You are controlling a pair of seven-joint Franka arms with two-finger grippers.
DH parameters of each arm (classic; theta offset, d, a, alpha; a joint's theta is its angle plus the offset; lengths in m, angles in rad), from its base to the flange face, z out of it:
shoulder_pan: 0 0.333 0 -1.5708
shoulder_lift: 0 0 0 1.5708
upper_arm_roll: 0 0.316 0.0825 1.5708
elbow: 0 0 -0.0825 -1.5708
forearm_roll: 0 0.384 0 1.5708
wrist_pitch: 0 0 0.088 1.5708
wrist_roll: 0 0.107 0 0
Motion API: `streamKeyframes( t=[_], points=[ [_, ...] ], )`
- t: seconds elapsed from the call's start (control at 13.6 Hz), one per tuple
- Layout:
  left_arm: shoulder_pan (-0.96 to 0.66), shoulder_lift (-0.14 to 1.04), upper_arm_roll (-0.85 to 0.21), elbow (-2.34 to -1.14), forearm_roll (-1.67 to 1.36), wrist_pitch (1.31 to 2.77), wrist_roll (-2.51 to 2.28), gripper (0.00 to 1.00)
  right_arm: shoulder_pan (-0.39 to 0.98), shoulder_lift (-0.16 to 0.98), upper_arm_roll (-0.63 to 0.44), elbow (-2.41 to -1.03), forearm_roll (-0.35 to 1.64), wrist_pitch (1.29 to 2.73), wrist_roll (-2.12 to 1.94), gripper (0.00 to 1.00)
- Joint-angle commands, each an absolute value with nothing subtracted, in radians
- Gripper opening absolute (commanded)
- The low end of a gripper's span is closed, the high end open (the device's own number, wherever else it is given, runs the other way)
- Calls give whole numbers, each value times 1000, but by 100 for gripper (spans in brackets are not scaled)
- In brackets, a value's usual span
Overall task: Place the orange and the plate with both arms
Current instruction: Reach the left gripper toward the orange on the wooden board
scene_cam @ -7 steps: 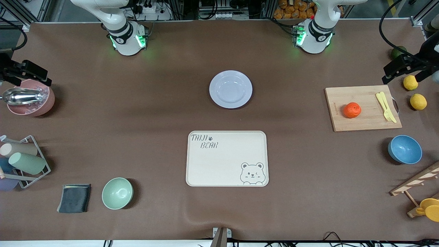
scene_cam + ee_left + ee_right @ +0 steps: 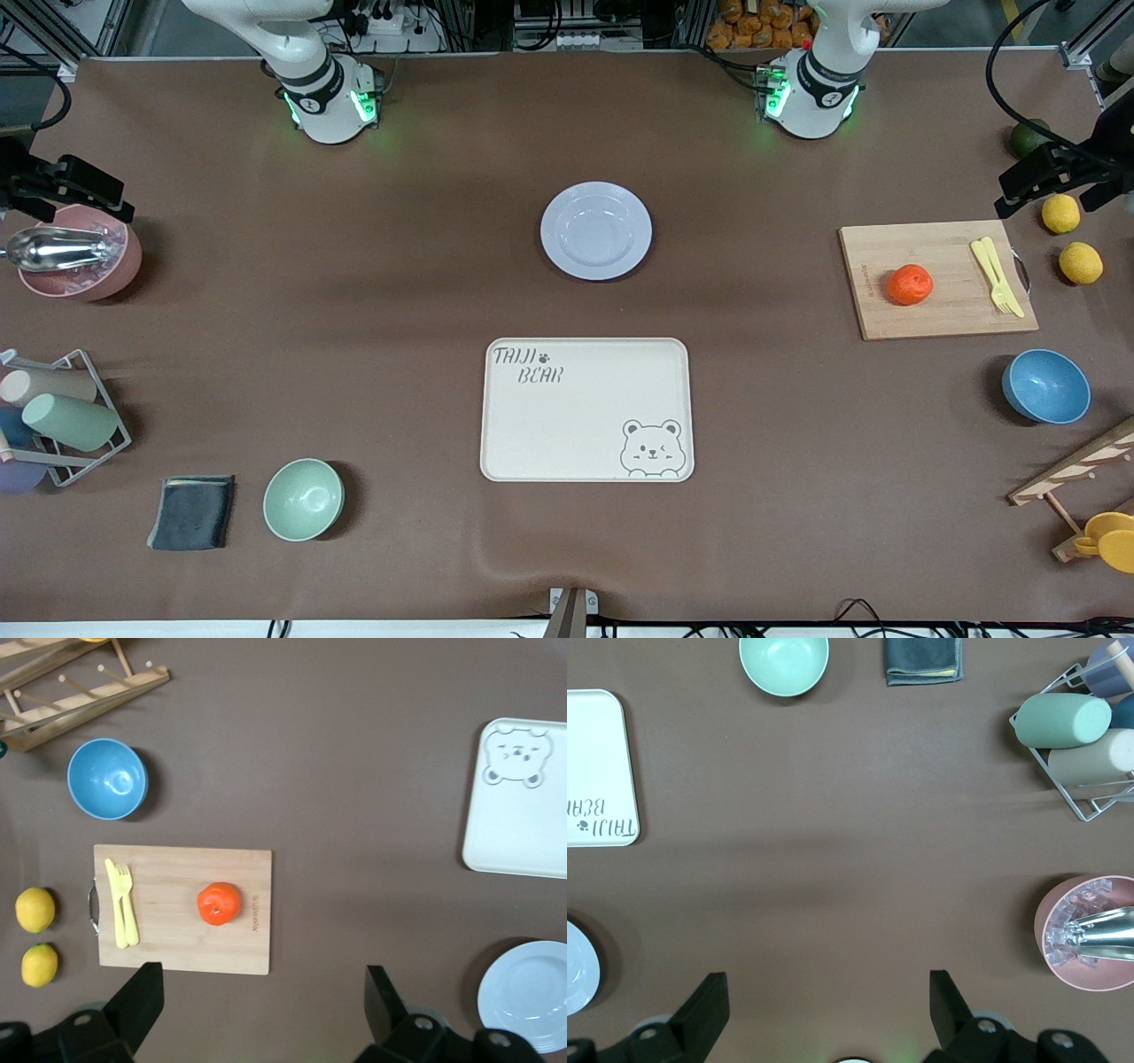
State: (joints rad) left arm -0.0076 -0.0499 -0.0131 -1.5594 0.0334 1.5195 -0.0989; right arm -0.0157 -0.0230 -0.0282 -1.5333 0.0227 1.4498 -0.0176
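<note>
The orange (image 2: 910, 284) lies on a wooden cutting board (image 2: 948, 306) toward the left arm's end of the table; it also shows in the left wrist view (image 2: 219, 904). The pale lavender plate (image 2: 595, 230) sits in the middle, farther from the front camera than the cream bear tray (image 2: 585, 409); it also shows in the left wrist view (image 2: 524, 994). My left gripper (image 2: 1050, 177) hangs open and empty high over the table's end by the lemons, its fingers wide apart (image 2: 263, 1001). My right gripper (image 2: 75, 190) hangs open and empty (image 2: 824, 1005) over the pink bowl's end.
Yellow fork and knife (image 2: 997, 275) lie on the board. Two lemons (image 2: 1081, 262), a dark green fruit (image 2: 1028, 135), a blue bowl (image 2: 1046, 386) and a wooden rack (image 2: 1076, 470) are nearby. A pink bowl with scoop (image 2: 80, 266), a cup rack (image 2: 62, 416), a cloth (image 2: 192, 511) and a green bowl (image 2: 303, 499) sit at the right arm's end.
My left gripper has shifted slightly toward its end of the table. The right gripper, the orange and the plate have not moved.
</note>
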Motion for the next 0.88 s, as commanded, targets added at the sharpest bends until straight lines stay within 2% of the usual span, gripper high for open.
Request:
streamKeyframes(
  t=[0.0, 0.37, 0.66, 0.81],
  points=[
    [12, -20, -15, -1591, 61, 1520, -81, 100, -35, -31, -9, -1540, 11, 1450, -26, 100],
    [43, -17, -15, -1820, 94, 1727, -80, 100, -35, -29, -9, -1548, 17, 1448, -26, 100],
    [118, -67, -17, -2132, 103, 2058, -74, 100, -6, -28, -9, -1546, 20, 1468, -25, 100],
    [147, -52, -18, -2192, 106, 2106, -71, 100, -6, -28, -9, -1548, 20, 1466, -25, 100]
  ],
)
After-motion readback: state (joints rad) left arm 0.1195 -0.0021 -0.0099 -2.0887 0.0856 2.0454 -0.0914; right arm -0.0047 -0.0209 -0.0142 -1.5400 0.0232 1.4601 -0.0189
